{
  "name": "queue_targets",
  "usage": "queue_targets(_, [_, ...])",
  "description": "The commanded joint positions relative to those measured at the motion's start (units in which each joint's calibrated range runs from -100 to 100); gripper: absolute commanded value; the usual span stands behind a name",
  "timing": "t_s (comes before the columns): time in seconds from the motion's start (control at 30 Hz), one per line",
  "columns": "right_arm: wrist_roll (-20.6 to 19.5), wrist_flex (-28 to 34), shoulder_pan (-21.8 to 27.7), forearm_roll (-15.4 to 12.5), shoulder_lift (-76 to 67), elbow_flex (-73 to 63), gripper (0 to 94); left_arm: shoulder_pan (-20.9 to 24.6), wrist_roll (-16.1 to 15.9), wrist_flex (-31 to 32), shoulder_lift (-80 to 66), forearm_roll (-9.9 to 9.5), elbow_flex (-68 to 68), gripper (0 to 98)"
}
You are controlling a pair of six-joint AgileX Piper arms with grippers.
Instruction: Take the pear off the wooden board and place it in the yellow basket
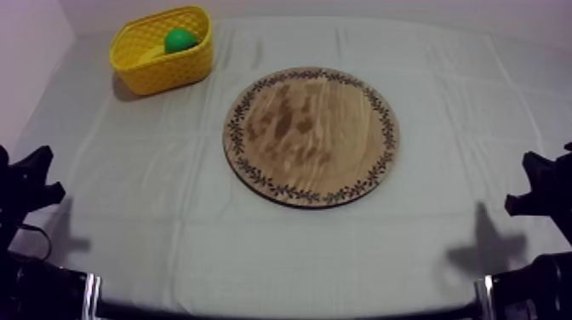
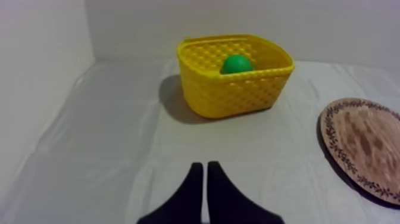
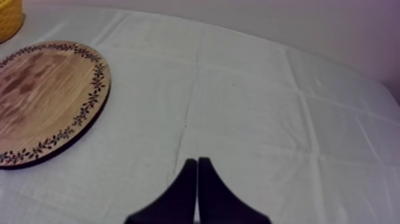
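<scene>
Your left gripper [image 2: 204, 166] and right gripper [image 3: 197, 161] are pinched closed on nothing, and the green toy pear [image 2: 236, 63] sits inside the yellow plastic basket [image 2: 232, 95] at the surface's [image 1: 170, 213] far left corner, nearer the left arm, off the round wooden board [image 1: 311, 134].

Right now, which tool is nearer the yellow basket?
The left tool: the basket stands at its side; the board lies between it and the right tool.

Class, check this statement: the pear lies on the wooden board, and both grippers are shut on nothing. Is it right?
One thing is wrong. The pear lies in the yellow basket, not on the wooden board, as the top view shows. The left gripper and right gripper are shut on nothing, as stated.
</scene>
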State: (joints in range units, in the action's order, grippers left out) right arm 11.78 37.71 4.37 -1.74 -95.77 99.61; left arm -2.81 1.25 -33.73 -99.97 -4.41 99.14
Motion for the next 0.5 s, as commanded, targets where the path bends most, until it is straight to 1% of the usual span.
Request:
queue_targets(0.0, [0.04,0.03,-0.01,0.01,0.01,0.05,0.5,0.21,-0.41,1.22,0.04,0.22,0.24,0.0])
queue_targets(0.47, [0.06,0.03,0.0,0.01,0.01,0.05,0.5,0.38,-0.96,1.48,0.05,0.43,0.41,0.0])
